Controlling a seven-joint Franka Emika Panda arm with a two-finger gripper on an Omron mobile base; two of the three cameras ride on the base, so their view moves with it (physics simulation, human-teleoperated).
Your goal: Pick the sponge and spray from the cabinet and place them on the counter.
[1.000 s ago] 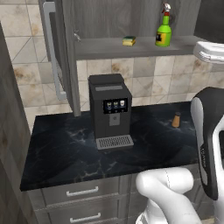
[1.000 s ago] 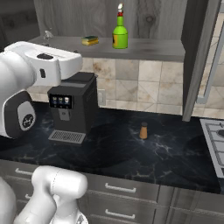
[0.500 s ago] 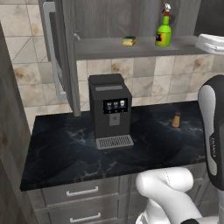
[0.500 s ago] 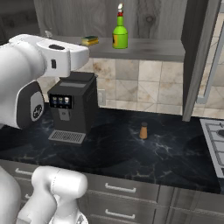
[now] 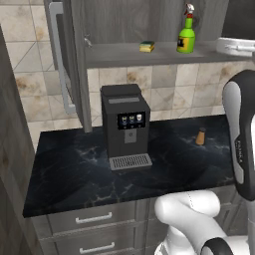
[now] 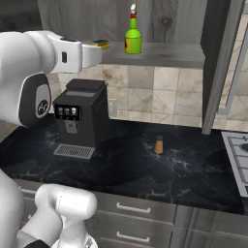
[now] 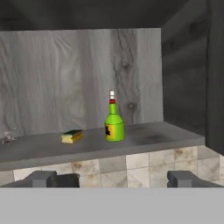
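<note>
The sponge (image 7: 72, 136), yellow with a green layer, lies flat on the open cabinet's shelf (image 7: 144, 138). The green spray (image 7: 114, 124) stands upright just to its right. Both also show on the shelf from the base cameras: sponge (image 5: 146, 46) (image 6: 101, 44), spray (image 5: 186, 36) (image 6: 133, 36). My gripper (image 7: 118, 180) is open, its fingertips (image 7: 52, 179) wide apart with nothing between them. It hovers in front of the shelf at shelf height, some way short of both objects. The black counter (image 5: 74, 169) lies below.
A dark coffee machine (image 5: 126, 127) stands on the counter under the shelf, with a small orange-brown shaker (image 5: 200, 136) to its right. The cabinet doors (image 5: 64, 55) (image 6: 220, 63) hang open on either side. A stove (image 6: 237, 155) borders the counter's right end.
The arm has swung upward and the hand has moved toward the cabinet shelf, nearer the sponge. The sponge, the spray and the base have stayed put.
</note>
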